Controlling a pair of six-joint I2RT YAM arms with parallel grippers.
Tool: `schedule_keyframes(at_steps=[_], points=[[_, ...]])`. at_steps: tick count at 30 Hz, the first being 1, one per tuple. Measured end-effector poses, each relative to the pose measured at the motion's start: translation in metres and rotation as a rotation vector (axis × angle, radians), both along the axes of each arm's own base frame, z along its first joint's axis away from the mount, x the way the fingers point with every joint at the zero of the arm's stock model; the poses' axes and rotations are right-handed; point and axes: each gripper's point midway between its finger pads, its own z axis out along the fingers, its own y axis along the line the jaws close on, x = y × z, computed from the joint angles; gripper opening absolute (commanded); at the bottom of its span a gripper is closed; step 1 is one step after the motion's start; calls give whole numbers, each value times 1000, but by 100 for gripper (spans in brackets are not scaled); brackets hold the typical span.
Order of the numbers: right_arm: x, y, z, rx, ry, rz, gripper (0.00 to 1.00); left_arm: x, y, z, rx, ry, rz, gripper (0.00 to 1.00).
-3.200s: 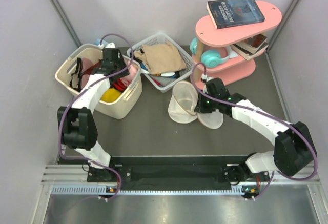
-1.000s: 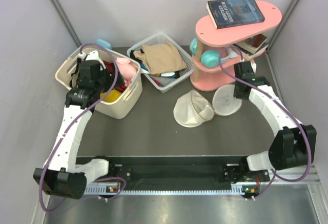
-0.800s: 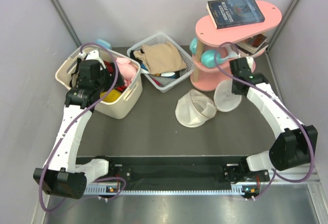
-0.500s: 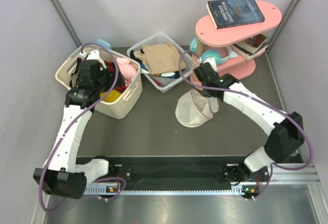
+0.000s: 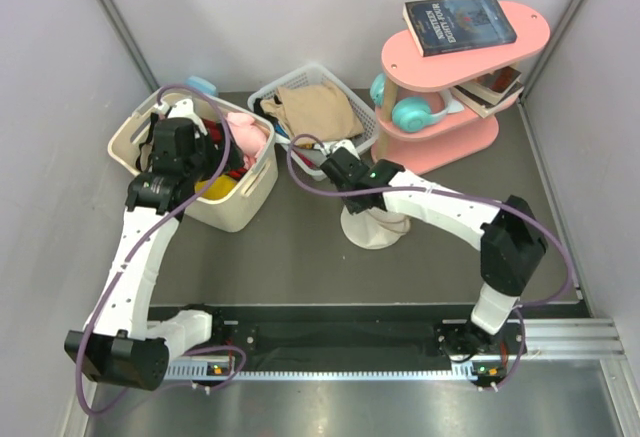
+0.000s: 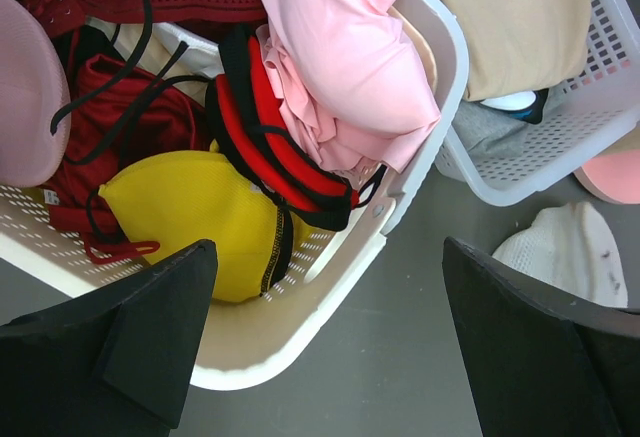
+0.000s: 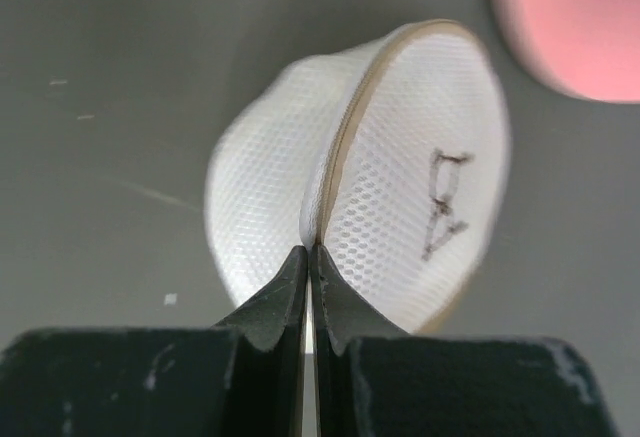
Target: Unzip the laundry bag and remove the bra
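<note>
White mesh laundry bag (image 7: 400,187), dome-shaped, tan rim. right gripper (image 7: 308,249) pinched together on its seam; left gripper (image 6: 330,252) spread wide above plastic basket (image 6: 300,342).

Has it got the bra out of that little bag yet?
Nearly finished, it seems. Done: a pink garment, likely the bra, lies in the cream basket. In hand: the right fingers pinch the laundry bag at its rim. Left: perhaps only letting go; the left fingers hang open.

laundry bag (image 5: 368,233) partly under right arm (image 5: 440,205) (top view), contents apparently hidden
</note>
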Motion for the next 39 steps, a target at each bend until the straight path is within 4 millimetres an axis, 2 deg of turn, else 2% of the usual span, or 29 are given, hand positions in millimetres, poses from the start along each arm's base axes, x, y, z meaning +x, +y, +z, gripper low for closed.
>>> schedule_keyframes(at_steps=[3, 6, 11, 13, 15, 17, 19, 20, 21, 22, 23, 24, 25, 28, 32, 34, 37, 39], points=[[-11, 22, -20, 80, 84, 54, 0, -2, 0, 3, -3, -9, 1, 99], [-20, 35, -48, 105, 169, 87, 0, -4, 1, 7, -4, -21, 5, 98], [-36, 39, -104, 76, 304, 114, 0, -9, 3, 13, -4, -39, 9, 99], [-35, 41, -107, 88, 314, 118, 0, -12, 3, 12, -3, -33, 9, 99], [-35, 43, -107, 99, 324, 123, 7, -15, 4, 11, 0, -24, 11, 99], [-35, 43, -107, 109, 331, 127, 22, -17, 4, 10, 1, -17, 12, 99], [-36, 45, -105, 126, 336, 138, 33, -19, 5, 9, 2, -11, 12, 99], [-36, 48, -105, 139, 335, 149, 43, -19, 5, 9, 2, -13, 13, 99], [-36, 50, -103, 157, 333, 161, 49, -19, 5, 10, 1, -14, 12, 99], [-39, 50, -101, 172, 337, 172, 55, -20, 5, 10, 1, -16, 12, 99], [-41, 50, -97, 190, 333, 188, 66, -20, 5, 11, -1, -18, 14, 99], [-44, 50, -90, 209, 331, 205, 71, -20, 5, 11, -3, -18, 14, 99], [-46, 49, -80, 235, 322, 218, 76, -21, 4, 11, -5, -19, 15, 99], [-44, 50, -41, 338, 249, 261, 100, -21, 4, 12, -13, -21, 17, 99], [-31, 38, 28, 490, 88, 281, 100, -21, 3, 12, -20, -21, 14, 99], [-22, 19, 55, 548, 9, 255, 100, -22, 3, 13, -20, -22, 13, 99], [-11, -21, 76, 591, -77, 176, 100, -24, 0, 16, -30, -31, -3, 99], [-5, -53, 80, 602, -122, 97, 100, -27, -2, 20, -34, -44, -16, 99]])
